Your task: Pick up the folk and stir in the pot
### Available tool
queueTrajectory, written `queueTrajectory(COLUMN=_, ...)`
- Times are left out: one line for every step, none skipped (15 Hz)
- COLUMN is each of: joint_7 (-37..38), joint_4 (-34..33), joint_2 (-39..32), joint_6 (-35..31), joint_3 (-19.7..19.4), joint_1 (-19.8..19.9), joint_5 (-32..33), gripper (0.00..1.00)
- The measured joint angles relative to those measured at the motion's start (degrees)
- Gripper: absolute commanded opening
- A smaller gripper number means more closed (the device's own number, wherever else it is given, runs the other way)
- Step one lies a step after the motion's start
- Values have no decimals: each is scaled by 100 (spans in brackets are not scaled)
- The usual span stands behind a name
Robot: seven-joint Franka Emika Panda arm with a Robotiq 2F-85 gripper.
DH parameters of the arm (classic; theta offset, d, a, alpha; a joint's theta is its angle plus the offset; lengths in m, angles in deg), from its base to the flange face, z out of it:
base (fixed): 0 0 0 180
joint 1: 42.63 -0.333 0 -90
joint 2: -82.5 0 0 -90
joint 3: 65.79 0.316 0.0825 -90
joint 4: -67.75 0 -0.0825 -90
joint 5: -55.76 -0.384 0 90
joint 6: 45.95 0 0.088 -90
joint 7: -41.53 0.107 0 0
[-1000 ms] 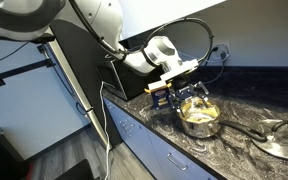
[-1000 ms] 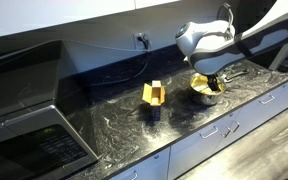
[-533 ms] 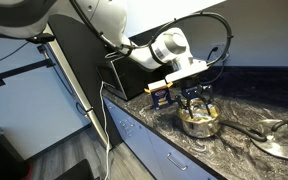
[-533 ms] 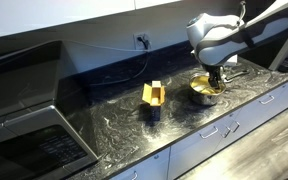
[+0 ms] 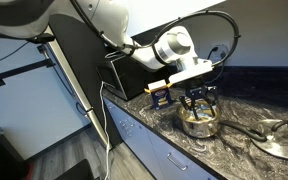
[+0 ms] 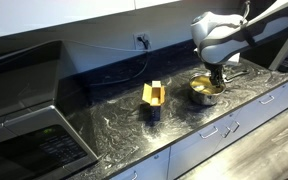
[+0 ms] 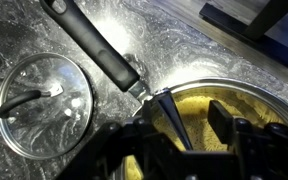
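Claw (image 5: 197,101) hangs just above the pot (image 5: 199,127), right of centre in an exterior view. In the other exterior view the claw (image 6: 218,77) sits over the pot (image 6: 204,92) at upper right, arm coming in from the right edge.

Pot stands upright on the dark marbled worktop (image 5: 234,152), yellow inside showing in the wrist view. There its rim (image 7: 224,80) fills the lower right, and the long dark handle (image 7: 94,45) runs up to the top left.

A thin black fork (image 7: 172,122) slants down into the pot from the rim, between the claw's dark fingers (image 7: 220,120) at the bottom of the frame. Fingers look spaced w/ the fork between them, but can't tell if they pinch it.

Round lid (image 7: 42,102) lies flat on the worktop at left, beside the handle, not touching the pot. In an exterior view the lid (image 5: 280,137) is at far right.

Yellow box (image 6: 154,95) stands mid-frame, well apart from the pot. Microwave (image 6: 29,130) at lower left.
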Motion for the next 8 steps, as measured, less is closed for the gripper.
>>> queueTrajectory(joint_7=31, joint_4=0, joint_2=-10, joint_6=-8, joint_3=-13, joint_1=0, joint_5=0, gripper=28)
queueTrajectory(joint_7=49, joint_4=-6, joint_2=-19, joint_6=-21, joint_3=-22, joint_1=-1, joint_5=0, gripper=25)
queueTrajectory(joint_7=63, joint_4=-19, joint_2=-23, joint_6=-25, joint_3=-27, joint_1=0, joint_5=0, gripper=22)
queueTrajectory(joint_7=77, joint_4=-29, joint_2=-29, joint_6=-27, joint_3=-29, joint_1=-1, joint_5=0, gripper=16)
queueTrajectory(joint_7=110, joint_4=-39, joint_2=-34, joint_6=-28, joint_3=-30, joint_1=-1, joint_5=0, gripper=6)
queueTrajectory(joint_7=133, joint_4=-43, joint_2=-42, joint_6=-28, joint_3=-31, joint_1=-1, joint_5=0, gripper=1)
queueTrajectory(joint_7=143, joint_4=-49, joint_2=-55, joint_6=-29, joint_3=-31, joint_1=-1, joint_5=0, gripper=0)
queueTrajectory(joint_7=144, joint_4=-68, joint_2=-61, joint_6=-34, joint_3=-31, joint_1=-5, joint_5=0, gripper=0)
